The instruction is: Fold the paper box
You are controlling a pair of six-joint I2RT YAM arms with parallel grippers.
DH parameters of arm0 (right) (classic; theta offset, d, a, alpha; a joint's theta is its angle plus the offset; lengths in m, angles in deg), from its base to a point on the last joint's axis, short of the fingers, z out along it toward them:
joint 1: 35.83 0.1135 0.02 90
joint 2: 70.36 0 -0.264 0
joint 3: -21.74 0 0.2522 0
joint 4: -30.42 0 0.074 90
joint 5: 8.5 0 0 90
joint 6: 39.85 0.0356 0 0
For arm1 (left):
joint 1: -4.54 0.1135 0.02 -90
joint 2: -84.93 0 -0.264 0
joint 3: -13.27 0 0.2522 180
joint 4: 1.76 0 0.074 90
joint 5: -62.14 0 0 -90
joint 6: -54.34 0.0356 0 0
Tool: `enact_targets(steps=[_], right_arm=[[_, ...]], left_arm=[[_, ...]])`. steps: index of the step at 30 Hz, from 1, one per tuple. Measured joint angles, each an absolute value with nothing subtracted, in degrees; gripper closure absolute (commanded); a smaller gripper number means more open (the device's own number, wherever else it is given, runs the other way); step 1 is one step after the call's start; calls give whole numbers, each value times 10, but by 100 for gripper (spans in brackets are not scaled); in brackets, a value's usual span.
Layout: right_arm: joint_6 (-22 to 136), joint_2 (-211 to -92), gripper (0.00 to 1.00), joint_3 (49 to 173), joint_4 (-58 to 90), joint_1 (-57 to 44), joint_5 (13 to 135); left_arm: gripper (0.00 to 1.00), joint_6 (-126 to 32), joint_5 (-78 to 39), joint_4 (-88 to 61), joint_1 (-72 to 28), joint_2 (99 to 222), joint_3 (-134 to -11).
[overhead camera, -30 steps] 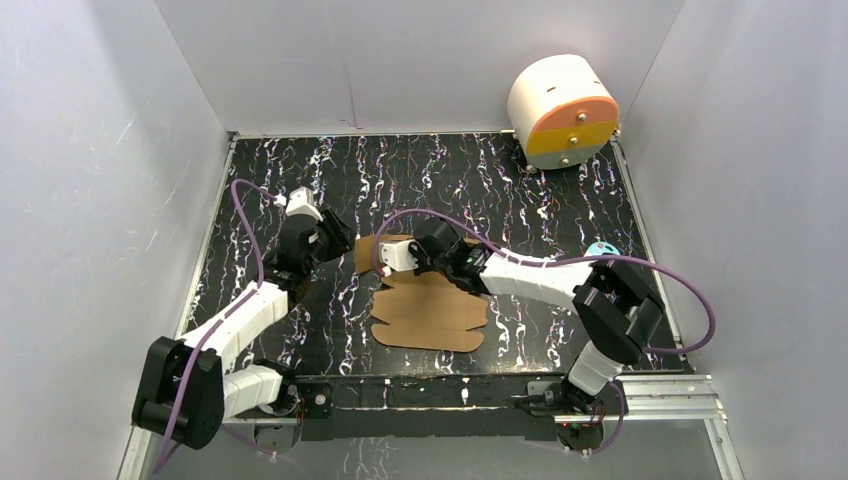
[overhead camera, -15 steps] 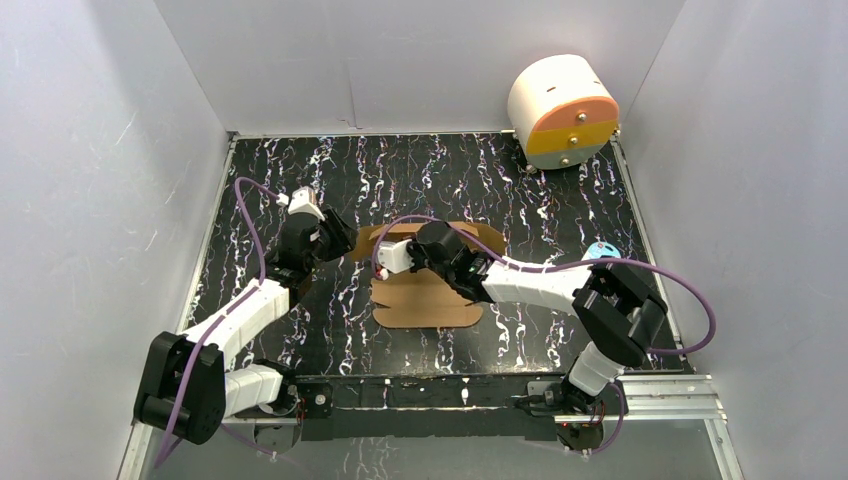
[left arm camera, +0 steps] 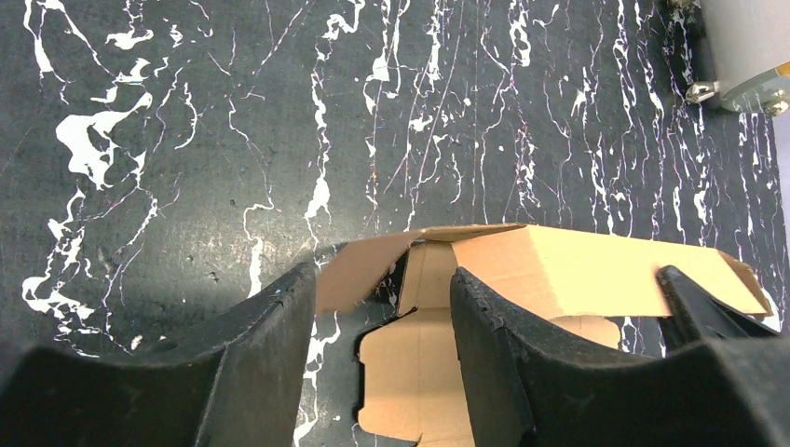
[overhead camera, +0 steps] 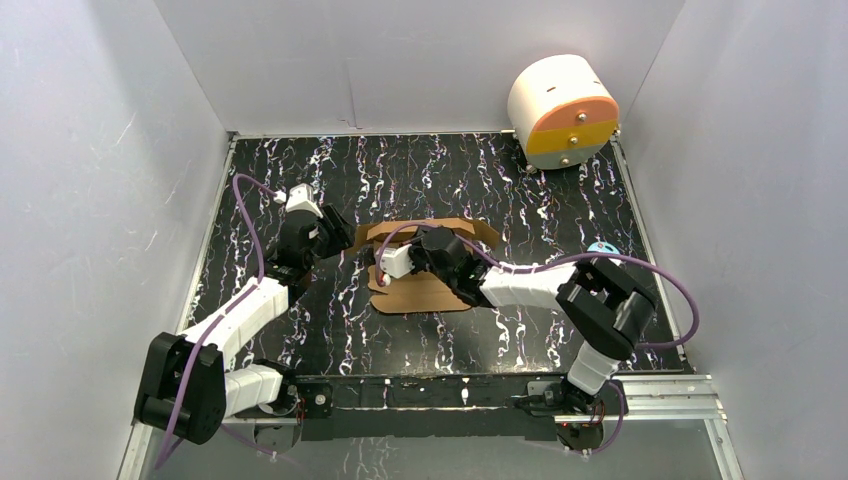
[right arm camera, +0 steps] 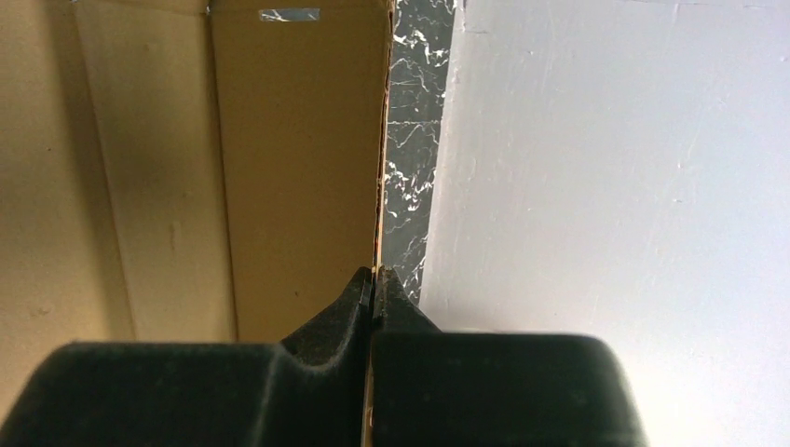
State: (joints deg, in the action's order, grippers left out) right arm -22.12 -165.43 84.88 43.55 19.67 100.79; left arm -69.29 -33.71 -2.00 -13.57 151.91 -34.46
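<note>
The paper box (overhead camera: 425, 292) is a brown cardboard sheet lying mid-table, with its far panel (overhead camera: 440, 229) folded up. My right gripper (overhead camera: 392, 272) reaches in from the right and is shut on the box's edge; in the right wrist view the thin cardboard edge (right arm camera: 376, 223) runs straight into the closed fingertips (right arm camera: 374, 276). My left gripper (overhead camera: 340, 240) hangs at the box's left end and is open. In the left wrist view a small side flap (left arm camera: 359, 270) and the flat base (left arm camera: 419, 363) show between its fingers (left arm camera: 251, 354), which are not clamping them.
A white cylinder with an orange-and-yellow face (overhead camera: 562, 110) stands at the back right corner. A small blue object (overhead camera: 600, 247) lies by the right wall. White walls (overhead camera: 100, 200) enclose the black marbled table (overhead camera: 400, 170) on three sides.
The right gripper has pulled the cardboard toward the back and tilted its far panel up, so less flat sheet shows. The left gripper's jaws have spread a little wider.
</note>
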Motion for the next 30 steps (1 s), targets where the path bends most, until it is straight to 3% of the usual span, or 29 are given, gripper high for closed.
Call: enact_targets(steps=[5, 13, 18, 30], right_arm=[[-223, -1675, 100, 837, 465, 196, 1006], [-233, -1683, 100, 815, 512, 194, 1002], [-235, -1683, 100, 815, 516, 193, 992], [-267, -1726, 100, 811, 591, 188, 991]], left_arm=[[51, -695, -322, -19, -135, 1519, -345], [72, -724, -248, -9, -136, 1544, -372], [79, -739, -219, 7, -136, 1585, -387], [83, -766, -170, 59, -136, 1693, -391]])
